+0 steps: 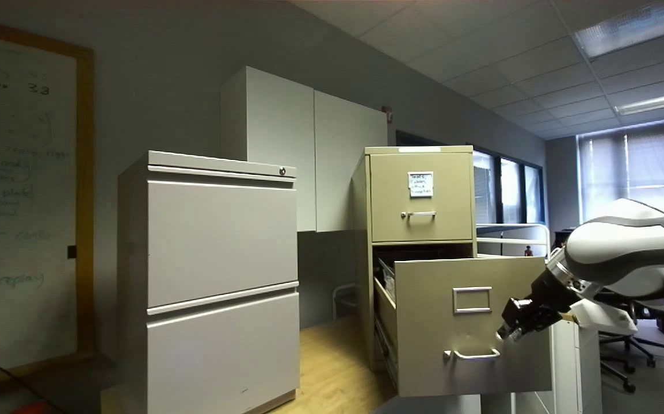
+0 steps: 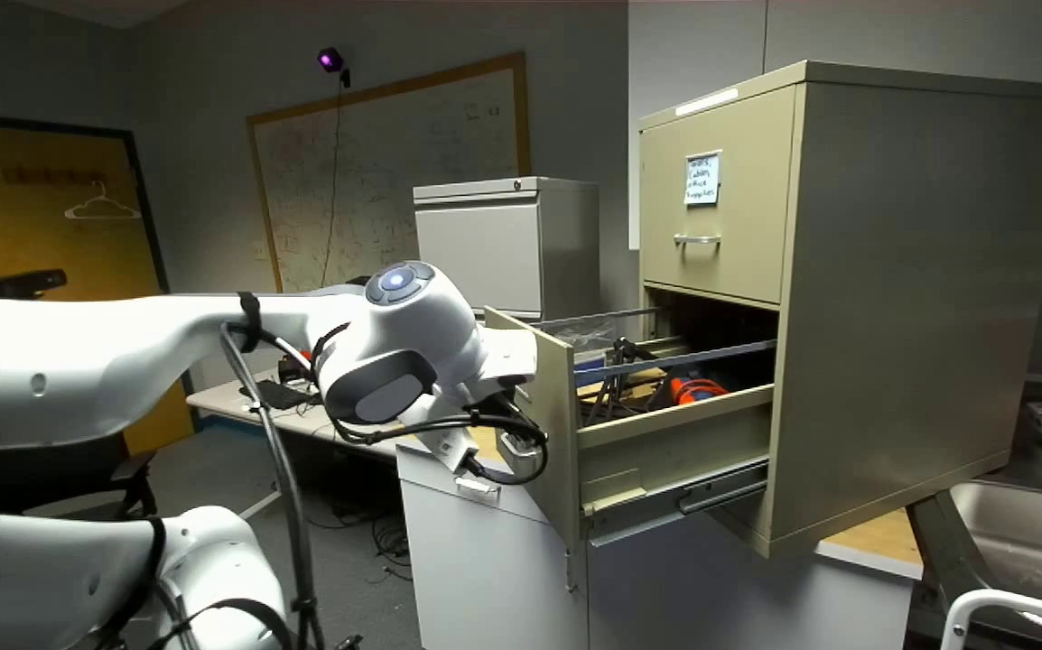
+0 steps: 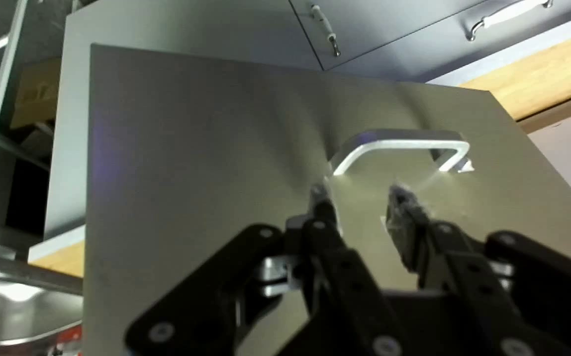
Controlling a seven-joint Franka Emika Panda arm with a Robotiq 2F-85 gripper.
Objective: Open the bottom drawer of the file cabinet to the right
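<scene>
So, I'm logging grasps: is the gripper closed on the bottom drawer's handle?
No, in the wrist view the gripper stands open, its fingers apart, with the silver handle lying beyond their tips.

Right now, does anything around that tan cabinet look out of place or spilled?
No spill shows. The file cabinet standing beside a sink looks odd, an unusual spot for office storage. Its bottom drawer juts out, showing jumbled contents, but being open fits the task.
</scene>
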